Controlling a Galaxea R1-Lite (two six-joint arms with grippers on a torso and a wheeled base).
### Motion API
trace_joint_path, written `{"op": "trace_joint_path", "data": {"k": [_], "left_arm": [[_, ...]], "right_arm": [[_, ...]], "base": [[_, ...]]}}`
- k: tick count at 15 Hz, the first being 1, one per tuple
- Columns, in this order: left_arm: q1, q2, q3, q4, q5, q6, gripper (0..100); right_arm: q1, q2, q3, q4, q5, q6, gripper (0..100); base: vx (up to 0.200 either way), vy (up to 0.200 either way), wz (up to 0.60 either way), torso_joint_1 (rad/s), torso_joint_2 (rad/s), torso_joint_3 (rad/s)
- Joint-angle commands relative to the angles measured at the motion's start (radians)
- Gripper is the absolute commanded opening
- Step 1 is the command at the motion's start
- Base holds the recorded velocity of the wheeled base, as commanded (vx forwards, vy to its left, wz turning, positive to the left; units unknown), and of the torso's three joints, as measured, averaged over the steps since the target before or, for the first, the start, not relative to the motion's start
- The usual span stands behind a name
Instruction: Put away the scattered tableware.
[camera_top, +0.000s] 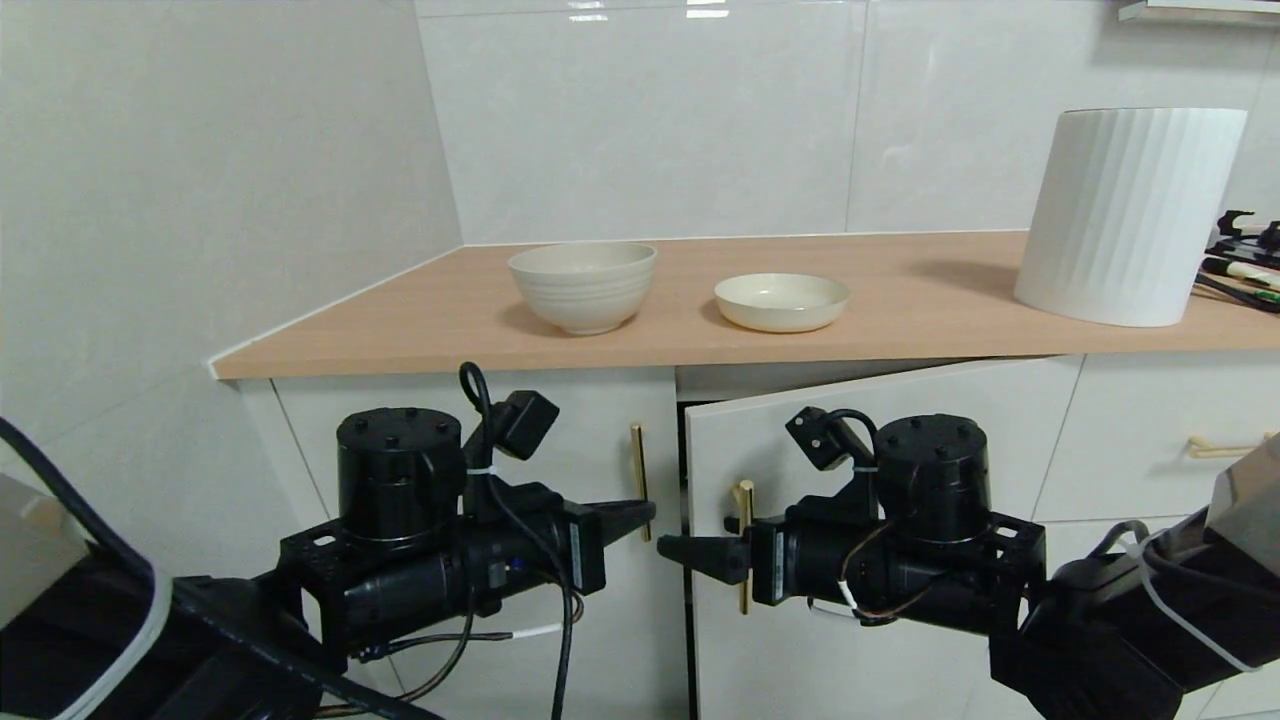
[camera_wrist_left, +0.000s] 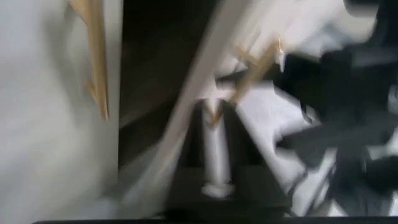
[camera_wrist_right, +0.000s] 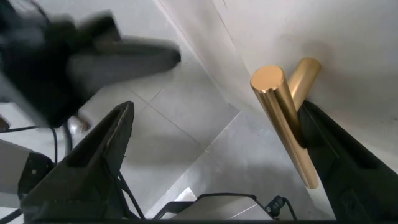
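The right gripper (camera_top: 690, 552) is sitting at the brass handle (camera_top: 745, 497) of the right door (camera_top: 900, 440). Its fingers (camera_wrist_right: 102, 158) are standing wide apart with the bar between them. The bar is lying just beside one finger but is not being clamped, so the gripper is holding nothing. This placement is suiting a pull on the door, which is hanging ajar, with a dark gap into the cupboard (camera_top: 684, 440) showing along its left edge. I am judging that the cupboard is being opened as the place for the tableware.

The left gripper (camera_top: 632, 514) is hovering just left of the right one. It is in front of the closed left door (camera_top: 570, 400), near the lower end of that door's own handle (camera_top: 638, 460). It is nearly closed; whether it is still closing I cannot tell.

The tableware is waiting on the surface (camera_top: 900, 290) above the doors, well apart from both grippers. The bowl (camera_top: 582, 285) is standing upright to the left. The shallow dish (camera_top: 781, 301) is sitting near it on the right, not touching it. Both are looking empty, though the bowl is showing only part of its inside.

A ribbed white canister (camera_top: 1130, 215) is standing at the far right of the surface, its top turned out of sight, so I cannot tell its contents. The cupboard's inside is too dark to tell what it is holding.
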Motion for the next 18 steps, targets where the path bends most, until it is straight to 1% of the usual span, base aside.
{"op": "trace_joint_path", "data": {"k": [1, 3, 4, 5, 7, 8, 9, 12, 13, 14, 15, 16, 18], "left_arm": [[0.003, 0.08, -0.008, -0.072, 0.024, -0.016, 0], [0.003, 0.189, -0.04, -0.168, 0.03, -0.018, 0], [0.006, 0.232, -0.062, -0.195, 0.056, -0.015, 0], [0.016, 0.239, -0.074, -0.195, 0.078, -0.013, 0], [0.026, 0.262, -0.108, -0.194, 0.078, -0.013, 0], [0.026, 0.262, -0.108, -0.194, 0.078, -0.013, 0], [0.026, 0.311, -0.163, -0.194, 0.083, -0.012, 0], [0.025, 0.341, -0.175, -0.198, 0.083, -0.007, 0], [0.02, 0.351, -0.175, -0.201, 0.083, 0.004, 0], [0.019, 0.364, -0.177, -0.203, 0.083, 0.025, 0], [0.019, 0.379, -0.194, -0.203, 0.086, 0.039, 0], [0.019, 0.393, -0.205, -0.204, 0.098, 0.05, 0], [0.003, 0.391, -0.217, -0.204, 0.104, 0.051, 0]], "right_arm": [[0.004, 0.007, 0.0, 0.004, -0.001, 0.0, 100], [0.004, 0.007, -0.001, 0.002, -0.001, 0.0, 100], [0.006, 0.007, 0.0, -0.001, -0.001, 0.0, 100], [0.006, 0.008, 0.0, -0.004, -0.001, 0.0, 100], [0.006, 0.01, 0.0, -0.006, -0.001, 0.0, 100], [0.006, 0.01, 0.0, -0.006, -0.001, 0.0, 100], [0.006, 0.008, 0.0, -0.01, -0.002, 0.0, 100], [0.006, 0.008, 0.002, -0.012, -0.002, 0.0, 100], [0.006, 0.008, 0.002, -0.012, -0.002, 0.0, 100], [0.006, 0.008, 0.002, -0.012, -0.002, 0.0, 100], [0.006, 0.01, 0.002, -0.012, -0.002, 0.0, 100], [0.006, 0.01, 0.002, -0.012, -0.002, 0.0, 100], [0.006, 0.01, 0.002, -0.012, -0.002, 0.0, 100]], "base": [[0.0, 0.0, 0.0, 0.0, 0.0, 0.0], [0.0, 0.0, 0.0, 0.0, 0.0, 0.0], [0.0, 0.0, 0.0, 0.0, 0.0, 0.0], [0.0, 0.0, 0.0, 0.0, 0.0, 0.0], [0.0, 0.0, 0.0, 0.0, 0.0, 0.0], [0.0, 0.0, 0.0, 0.0, 0.0, 0.0], [0.0, 0.0, 0.0, 0.0, 0.0, 0.0], [0.0, 0.0, 0.0, 0.0, 0.0, 0.0], [0.0, 0.0, 0.0, 0.0, 0.0, 0.0], [0.0, 0.0, 0.0, 0.0, 0.0, 0.0], [0.0, 0.0, 0.0, 0.0, 0.0, 0.0], [0.0, 0.0, 0.0, 0.0, 0.0, 0.0], [0.0, 0.0, 0.0, 0.0, 0.0, 0.0]]}}
